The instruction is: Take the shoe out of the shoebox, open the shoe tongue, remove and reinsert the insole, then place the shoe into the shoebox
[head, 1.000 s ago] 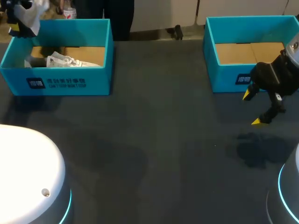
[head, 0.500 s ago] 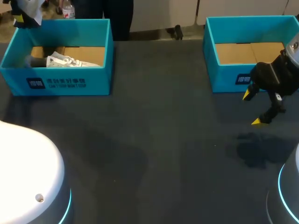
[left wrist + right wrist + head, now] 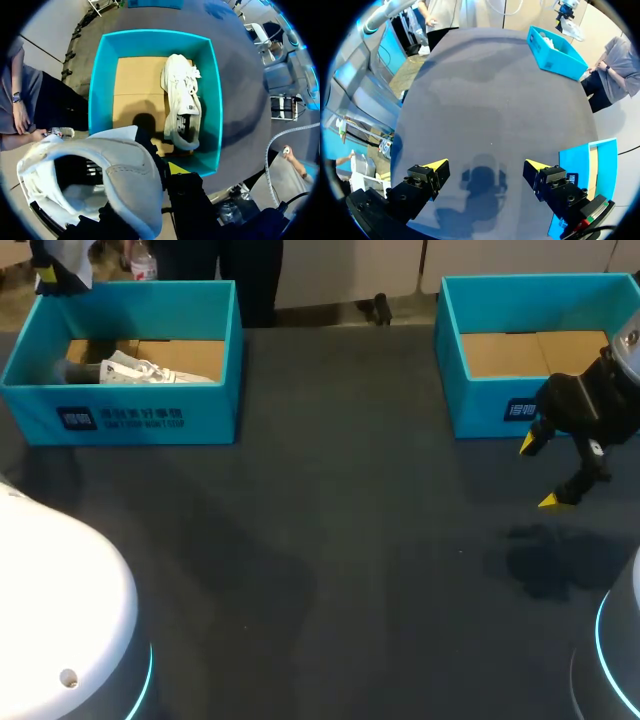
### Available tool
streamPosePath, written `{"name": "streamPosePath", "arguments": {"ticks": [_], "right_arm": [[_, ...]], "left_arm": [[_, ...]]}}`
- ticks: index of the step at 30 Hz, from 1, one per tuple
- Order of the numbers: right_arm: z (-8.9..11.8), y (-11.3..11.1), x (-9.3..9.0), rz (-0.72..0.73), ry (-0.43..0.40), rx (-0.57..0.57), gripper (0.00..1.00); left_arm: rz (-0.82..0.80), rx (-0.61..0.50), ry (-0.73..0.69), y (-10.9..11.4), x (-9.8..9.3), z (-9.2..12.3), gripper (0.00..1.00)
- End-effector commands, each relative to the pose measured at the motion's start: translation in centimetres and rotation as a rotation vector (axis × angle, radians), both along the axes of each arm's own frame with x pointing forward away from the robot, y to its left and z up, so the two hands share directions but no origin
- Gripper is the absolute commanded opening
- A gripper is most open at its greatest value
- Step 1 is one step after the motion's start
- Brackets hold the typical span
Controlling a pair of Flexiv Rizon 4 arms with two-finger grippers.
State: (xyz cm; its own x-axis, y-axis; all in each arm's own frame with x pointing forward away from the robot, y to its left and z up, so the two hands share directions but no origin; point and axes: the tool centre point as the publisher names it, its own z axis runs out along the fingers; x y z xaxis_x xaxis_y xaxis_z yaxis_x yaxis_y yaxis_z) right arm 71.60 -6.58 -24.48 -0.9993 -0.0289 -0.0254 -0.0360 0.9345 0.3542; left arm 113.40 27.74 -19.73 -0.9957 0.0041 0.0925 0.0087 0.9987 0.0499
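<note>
My left gripper [image 3: 48,272] hangs above the far left corner of the left teal shoebox [image 3: 150,420], shut on a white shoe [image 3: 72,254]. In the left wrist view that held shoe [image 3: 105,175] fills the space before the gripper [image 3: 167,172], gripped at its rim with its opening showing. Below it a second white shoe [image 3: 182,100] stands upright inside the shoebox [image 3: 100,100]. That boxed shoe [image 3: 150,370] also shows from the head camera. My right gripper [image 3: 548,472] is open and empty, well above the table in front of the right shoebox [image 3: 450,370].
The right teal shoebox holds only its cardboard floor [image 3: 530,350]. The dark table [image 3: 330,540] stretches between the two boxes. My right gripper [image 3: 485,167] looks over the bare table [image 3: 485,90] toward the far left shoebox [image 3: 555,50].
My left gripper has moved with the white shoe, toward the far left corner. The right arm has not moved.
</note>
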Motion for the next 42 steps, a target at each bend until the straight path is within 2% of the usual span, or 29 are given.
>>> {"name": "streamPosePath", "arguments": {"ticks": [1, 14, 15, 17, 19, 26, 27, 30, 31, 34, 38, 40, 42], "right_arm": [[-0.1, 0.1, 0.0, -0.001, 0.0, -0.002, 1.0], [-0.1, 0.1, 0.0, -0.001, 0.0, -0.002, 1.0], [-0.1, 0.1, 0.0, -0.001, 0.0, -0.002, 1.0], [-0.1, 0.1, 0.0, -0.001, 0.0, -0.002, 1.0], [-0.1, 0.1, 0.0, -0.001, 0.0, -0.002, 1.0], [-0.1, 0.1, 0.0, -0.001, 0.0, -0.002, 1.0], [-0.1, 0.1, 0.0, -0.001, 0.0, -0.002, 1.0], [-0.1, 0.1, 0.0, -0.001, 0.0, -0.002, 1.0], [-0.1, 0.1, 0.0, -0.001, 0.0, -0.002, 1.0], [-0.1, 0.1, 0.0, -0.001, 0.0, -0.002, 1.0], [-0.1, 0.1, 0.0, -0.001, 0.0, -0.002, 1.0], [-0.1, 0.1, 0.0, -0.001, 0.0, -0.002, 1.0], [-0.1, 0.1, 0.0, -0.001, 0.0, -0.002, 1.0]], "left_arm": [[0.002, 0.001, 0.059, 0.0, 0.8, 0.2, 0.0], [0.002, 0.001, 0.059, 0.0, 0.8, 0.2, 0.0], [-0.09, 0.001, 0.048, -0.4, 0.3, 0.5, 0.0], [-0.14, 0.031, 0.037, -0.7, 0.0, 0.7, 0.0], [-0.239, -0.028, 0.024, -0.4, -0.4, 1.1, 0.0], [-0.497, 0.081, -0.005, 0.9, -0.9, 2.1, 0.0], [-0.495, 0.087, -0.01, 1.1, -0.7, 2.2, 0.0], [-0.628, 0.137, 0.013, 1.2, -0.4, 1.9, 0.0], [-0.722, 0.155, 0.01, 1.2, -0.4, 1.7, 0.0], [-0.908, 0.187, -0.067, 1.5, -0.8, 1.2, 0.0], [-1.134, 0.115, -0.059, 2.4, -0.4, 1.0, 0.0], [-1.219, 0.137, -0.084, 2.7, -0.4, 1.0, 0.0], [-1.211, 0.215, -0.072, 2.6, 0.0, 1.0, 0.0]]}}
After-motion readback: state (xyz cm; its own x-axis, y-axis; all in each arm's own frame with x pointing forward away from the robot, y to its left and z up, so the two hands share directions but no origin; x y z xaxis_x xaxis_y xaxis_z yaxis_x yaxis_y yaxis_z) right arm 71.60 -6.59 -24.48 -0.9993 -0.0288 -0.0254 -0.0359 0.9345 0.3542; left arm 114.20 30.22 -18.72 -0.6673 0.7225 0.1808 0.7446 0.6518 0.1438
